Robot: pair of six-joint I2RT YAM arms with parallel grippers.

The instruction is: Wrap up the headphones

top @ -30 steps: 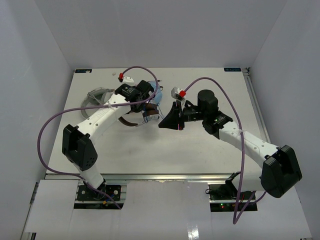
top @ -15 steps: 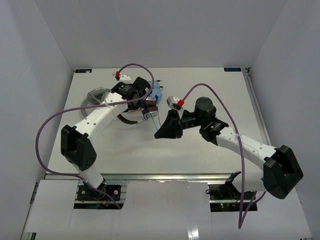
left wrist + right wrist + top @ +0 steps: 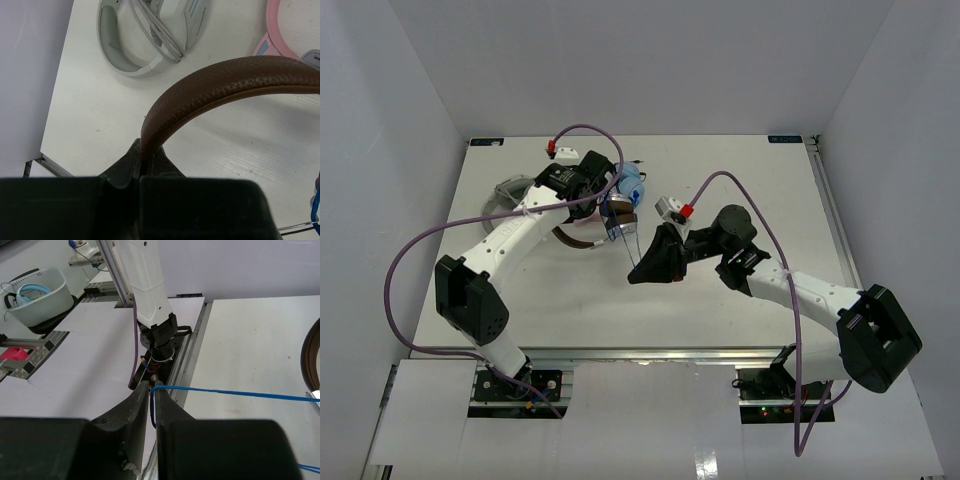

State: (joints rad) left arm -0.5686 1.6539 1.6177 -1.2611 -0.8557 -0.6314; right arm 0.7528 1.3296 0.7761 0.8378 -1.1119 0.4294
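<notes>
The headphones show a dark brown headband point(image 3: 574, 241) and a thin blue cable point(image 3: 629, 246) in the top view. My left gripper point(image 3: 603, 203) is shut on the headband point(image 3: 225, 80), which arches up out of the jaws in the left wrist view. My right gripper point(image 3: 634, 275) is shut on the blue cable point(image 3: 235, 393), which runs taut to the right from between its fingertips point(image 3: 161, 390). A bit of the headband point(image 3: 310, 360) shows at the right edge of the right wrist view. The cups are just to the right of my left gripper.
A grey-white pair of headphones point(image 3: 145, 35) lies at the back left point(image 3: 512, 192). A pink pair point(image 3: 282, 35) with a light blue cup point(image 3: 632, 187) lies just behind my left gripper. The table's near edge rail point(image 3: 187, 360) is well below my right gripper.
My right gripper has moved left and towards the near edge with the blue cable, drawing it out. My left gripper has stayed almost still with the headband.
</notes>
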